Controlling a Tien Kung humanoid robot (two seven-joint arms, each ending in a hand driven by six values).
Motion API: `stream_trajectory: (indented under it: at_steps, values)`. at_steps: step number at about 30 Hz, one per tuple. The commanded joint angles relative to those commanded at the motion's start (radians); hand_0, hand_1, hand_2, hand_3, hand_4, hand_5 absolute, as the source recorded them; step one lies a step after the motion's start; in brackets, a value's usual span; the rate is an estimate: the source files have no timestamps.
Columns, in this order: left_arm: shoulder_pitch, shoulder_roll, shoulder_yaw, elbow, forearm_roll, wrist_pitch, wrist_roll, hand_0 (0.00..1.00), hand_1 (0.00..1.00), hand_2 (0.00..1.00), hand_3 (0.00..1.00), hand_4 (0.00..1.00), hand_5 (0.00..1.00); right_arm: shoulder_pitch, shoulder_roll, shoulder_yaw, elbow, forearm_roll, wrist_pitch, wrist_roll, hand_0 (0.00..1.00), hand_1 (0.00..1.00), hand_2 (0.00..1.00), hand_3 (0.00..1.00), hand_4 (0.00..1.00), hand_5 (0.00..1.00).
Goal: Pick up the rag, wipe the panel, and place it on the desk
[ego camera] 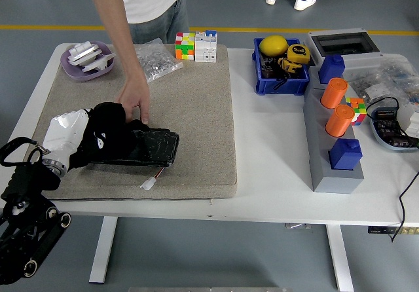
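Counter [275, 174]: white, its near edge across the bottom of the view; a tan mat [196, 128] covers most of its left half.
Left arm: black, coming up from the lower left corner to the mat's left edge.
Left hand [69, 138]: white-backed, lying on the left end of the panel with its fingers curled into the rag, gripping it.
Rag [105, 129]: black cloth bunched under and beside the left hand, on the panel's left part.
Panel [154, 148]: flat, black and glossy, lying on the near left of the mat; a small white plug [148, 184] on a thin wire sits just beside its near edge.
Person's hand [135, 102]: reaches down from the far side, fingertips touching the panel's far edge, just beside the rag.
Grey block [334, 154]: long, on the right of the counter, carrying two blue boxes [345, 152] and two orange cylinders [338, 120].
Blue bin [280, 76]: beyond the mat's right side, holding a yellow ball [272, 45] and a yellow tape measure [296, 54].
Far edge of mat: a colourful cube [184, 46] beside a white block [205, 46], a clear bag [156, 59] of small parts to their left.
Purple dish [87, 61]: far left corner, with white pieces in it.
Right arm: not visible.
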Motion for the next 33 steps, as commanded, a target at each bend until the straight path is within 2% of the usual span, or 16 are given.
stream_trajectory:
  at_steps: [12, 18, 21, 22, 28, 29, 33]
  values:
    - [0.022, 0.006, -0.125, 0.035, 0.0, 0.009, -0.008, 0.28, 0.295, 0.525, 0.469, 0.114, 0.002, -0.001, 0.002, 0.002, 0.0, -0.001, -0.003, -0.001, 0.713, 0.633, 0.667, 0.559, 0.959, 0.411]
    - [0.022, 0.006, -0.186, 0.102, 0.0, 0.034, -0.037, 0.276, 0.296, 0.523, 0.47, 0.114, 0.002, -0.002, 0.003, 0.011, 0.0, -0.009, -0.004, -0.001, 0.711, 0.633, 0.667, 0.559, 0.96, 0.413]
    - [0.019, 0.005, -0.207, 0.143, 0.0, 0.063, -0.068, 0.276, 0.296, 0.523, 0.47, 0.114, 0.002, -0.004, 0.004, 0.007, 0.0, -0.005, -0.006, -0.002, 0.711, 0.633, 0.667, 0.559, 0.96, 0.413]
    - [0.017, 0.005, -0.21, 0.155, 0.0, 0.073, -0.078, 0.304, 0.34, 0.543, 0.516, 0.299, 0.002, -0.004, 0.004, 0.006, 0.0, -0.005, -0.007, -0.002, 0.713, 0.633, 0.667, 0.559, 0.959, 0.414]
    - [0.004, 0.008, -0.22, 0.212, 0.0, 0.11, -0.139, 0.304, 0.34, 0.543, 0.516, 0.299, 0.002, -0.004, 0.004, 0.0, 0.0, -0.003, -0.01, -0.004, 0.713, 0.633, 0.667, 0.559, 0.959, 0.414]
    - [0.002, 0.009, -0.219, 0.219, 0.0, 0.111, -0.145, 0.381, 0.519, 0.578, 0.554, 0.525, 0.062, -0.004, 0.004, 0.0, 0.0, -0.003, -0.01, -0.005, 0.713, 0.633, 0.667, 0.559, 0.96, 0.415]
    - [0.002, 0.011, -0.215, 0.234, -0.022, 0.099, -0.17, 0.381, 0.519, 0.578, 0.554, 0.525, 0.062, -0.006, 0.003, 0.004, 0.0, -0.008, -0.012, -0.005, 0.713, 0.633, 0.667, 0.559, 0.96, 0.415]
